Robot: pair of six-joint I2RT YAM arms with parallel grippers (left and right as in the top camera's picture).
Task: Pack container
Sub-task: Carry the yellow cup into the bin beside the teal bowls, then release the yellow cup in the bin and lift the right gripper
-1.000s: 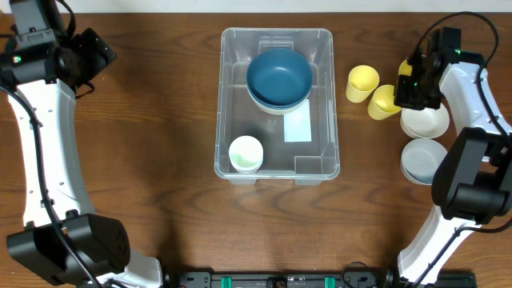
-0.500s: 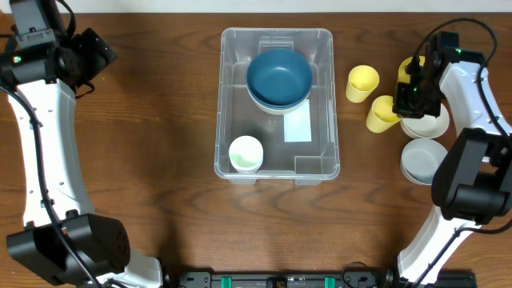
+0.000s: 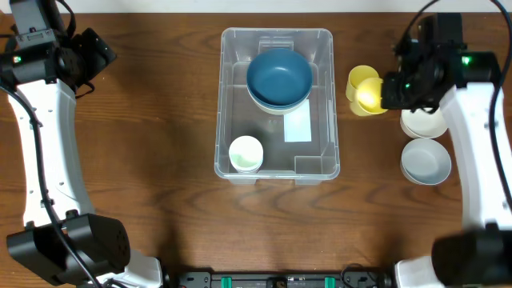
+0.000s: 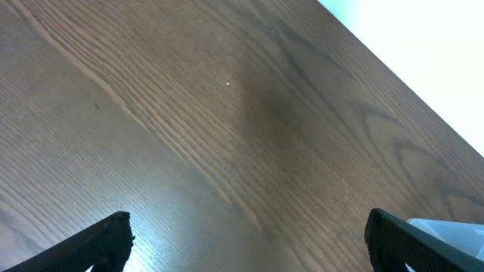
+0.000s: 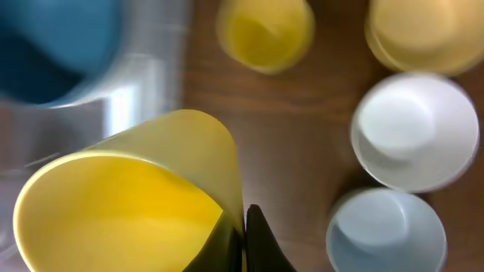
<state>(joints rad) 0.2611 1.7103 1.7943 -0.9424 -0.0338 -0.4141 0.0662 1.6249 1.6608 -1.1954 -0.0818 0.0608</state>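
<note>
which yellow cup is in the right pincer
The tilted yellow cup, clamped at its rim by the right pincer; the other yellow cup stands untouched.

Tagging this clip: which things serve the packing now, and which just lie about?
In use: large clear plastic rectangular container; yellow plastic cup pinched by the right gripper.
Lying about: second yellow plastic cup; round white bowl; pale blue bowl; open left gripper.
</note>
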